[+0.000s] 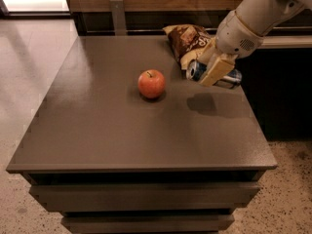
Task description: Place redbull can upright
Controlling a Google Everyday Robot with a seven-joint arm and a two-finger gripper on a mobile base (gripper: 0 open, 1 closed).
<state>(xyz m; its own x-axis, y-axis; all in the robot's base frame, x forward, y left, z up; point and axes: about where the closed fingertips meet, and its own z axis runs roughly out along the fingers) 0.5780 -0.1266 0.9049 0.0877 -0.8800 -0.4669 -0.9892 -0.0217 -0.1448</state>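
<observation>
The redbull can point(197, 70), blue and silver with silver ends, lies on its side in the air above the table's right part, its shadow on the top below it. My gripper point(214, 67) is shut on the redbull can around its middle and holds it lifted, coming down from the upper right. Its cream-coloured fingers point(218, 69) cover the can's middle; only the two ends show.
A red apple point(151, 83) sits left of the can near the table's middle. A brown-and-yellow chip bag point(188, 43) lies at the back, just behind the gripper. The grey table point(97, 130) has its right edge close below the can. A dark counter stands to the right.
</observation>
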